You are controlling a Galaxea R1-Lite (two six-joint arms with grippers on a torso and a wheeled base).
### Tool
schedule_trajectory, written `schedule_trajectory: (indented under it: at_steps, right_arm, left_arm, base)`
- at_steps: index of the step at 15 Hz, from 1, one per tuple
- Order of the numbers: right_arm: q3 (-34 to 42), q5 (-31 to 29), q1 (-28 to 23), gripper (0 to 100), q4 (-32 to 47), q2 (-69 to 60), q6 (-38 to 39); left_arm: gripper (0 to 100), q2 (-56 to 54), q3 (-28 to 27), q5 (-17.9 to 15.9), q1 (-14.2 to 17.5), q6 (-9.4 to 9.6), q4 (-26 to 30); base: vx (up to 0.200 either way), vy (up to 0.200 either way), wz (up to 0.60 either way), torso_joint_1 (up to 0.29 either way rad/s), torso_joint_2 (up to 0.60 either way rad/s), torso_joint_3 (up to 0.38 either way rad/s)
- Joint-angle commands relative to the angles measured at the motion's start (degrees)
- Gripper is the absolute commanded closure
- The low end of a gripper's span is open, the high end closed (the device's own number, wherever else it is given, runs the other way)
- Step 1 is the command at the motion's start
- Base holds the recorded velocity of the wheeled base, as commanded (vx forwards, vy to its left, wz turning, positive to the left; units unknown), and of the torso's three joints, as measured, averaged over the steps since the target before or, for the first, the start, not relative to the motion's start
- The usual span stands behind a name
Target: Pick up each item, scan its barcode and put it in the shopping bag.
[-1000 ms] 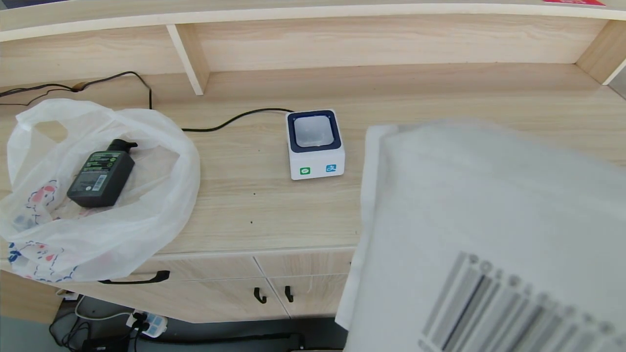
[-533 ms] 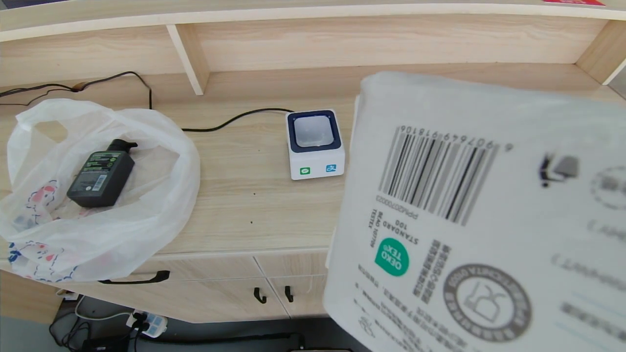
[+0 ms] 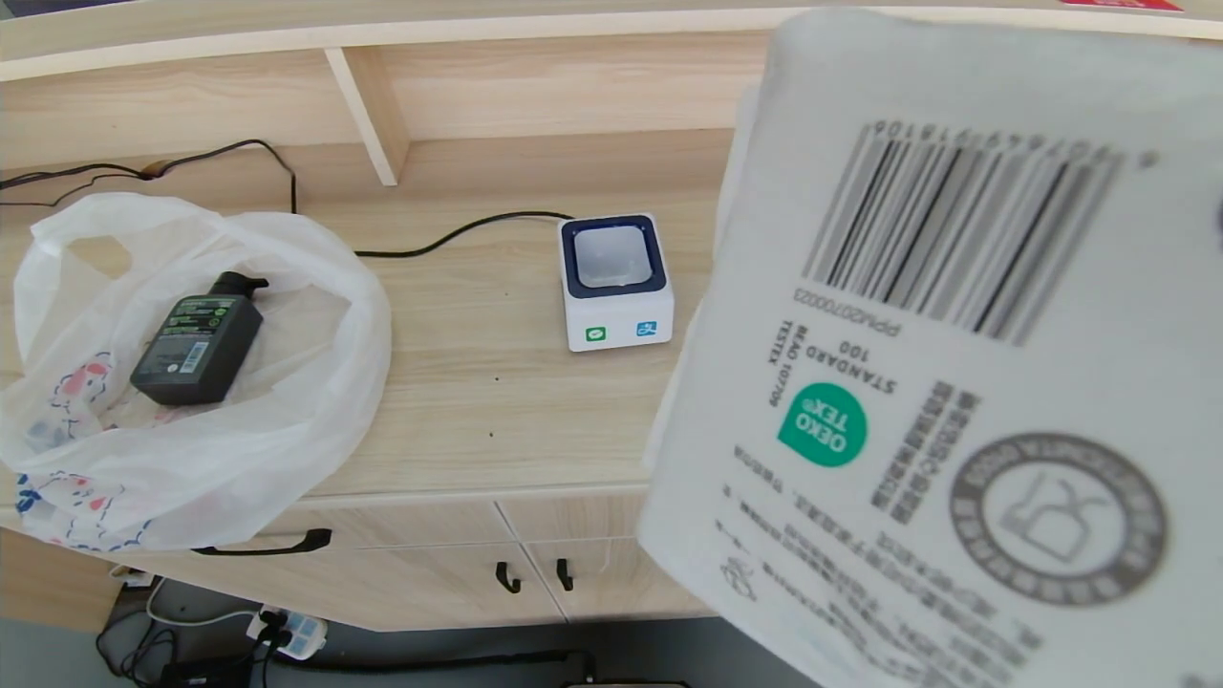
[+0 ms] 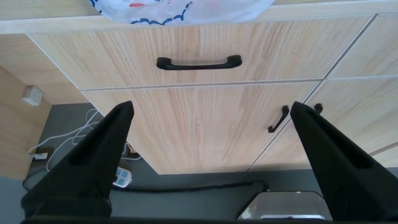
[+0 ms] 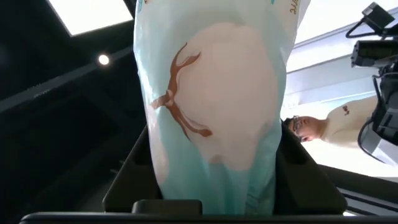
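Note:
A white soft package [image 3: 955, 382] with a barcode [image 3: 965, 229] on the side facing me hangs close in front of the head camera on the right, above the counter's right part. My right gripper [image 5: 214, 165] is shut on the package [image 5: 211, 106], which here shows a pale side with a brown cotton twig drawing, pointing up towards the ceiling. The white box scanner [image 3: 616, 282] stands mid-counter, left of the package. The white shopping bag [image 3: 315, 382] lies open at the left with a black bottle [image 3: 198, 339] inside. My left gripper [image 4: 211, 143] is open, low before the cabinet drawers.
The wooden counter [image 3: 497, 411] has a raised back shelf with a divider [image 3: 368, 115]. A black cable [image 3: 459, 232] runs from the scanner to the back left. Below the counter edge are drawers with a black handle [image 4: 199, 63]. Cables and a power strip [image 3: 287, 631] lie on the floor.
The package has risen from the lower right to fill the right side, and its barcode has climbed from the bottom edge to the top. Bag, bottle and scanner have stayed put.

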Motion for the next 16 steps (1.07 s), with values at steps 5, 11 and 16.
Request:
schedule_trajectory:
  at_steps: [5,11,16]
  right_arm:
    - [-1.7,8.3,-8.5,100,5.6,3.5,-51.2]
    - [-20.3,1.0,-36.1,100,28.0,9.7,-104.8]
    - [-26.2,-20.1,-33.7,100,35.9,11.1,-123.0]
  left_arm:
    - [0,0.0,0.0,0.0,0.0,-0.11,0.1]
    - [0,0.0,0.0,0.0,0.0,-0.46,0.1]
    - [0,0.0,0.0,0.0,0.0,-0.46,0.1]
  base:
    - [0.000,0.000,0.00,0.000,0.00,0.000]
    - [0.000,0.000,0.00,0.000,0.00,0.000]
    - [0.000,0.000,0.00,0.000,0.00,0.000]
